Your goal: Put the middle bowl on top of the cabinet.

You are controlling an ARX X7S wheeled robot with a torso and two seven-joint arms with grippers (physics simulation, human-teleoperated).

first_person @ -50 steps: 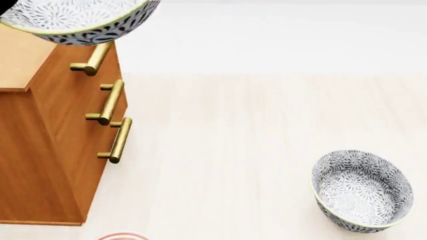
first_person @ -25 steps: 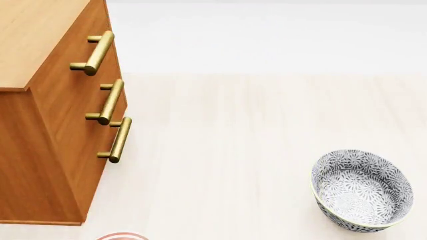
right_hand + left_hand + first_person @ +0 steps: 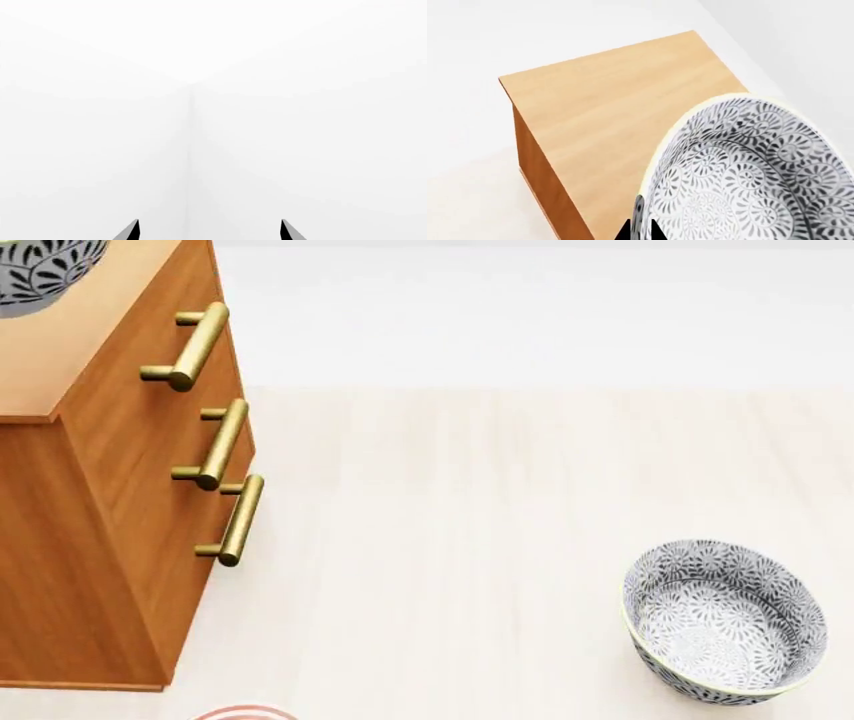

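Over cabinet [image 3: 620, 120] | left gripper [image 3: 639, 231] pinches middle bowl [image 3: 747, 175] rim, wrist-only | right gripper [image 3: 209, 231] spread, empty

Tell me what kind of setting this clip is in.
Probably a bare simulated room, not a furnished home: a lone wooden cabinet on a pale plank floor before blank white walls, a patterned bowl on that floor, and another bowl held over the cabinet.

Head view: looks steeply down from above on the cabinet [image 3: 120, 490] and floor.
Left wrist view: close above the cabinet [image 3: 607, 115] top, shared with head view.
Right wrist view: faces blank white.
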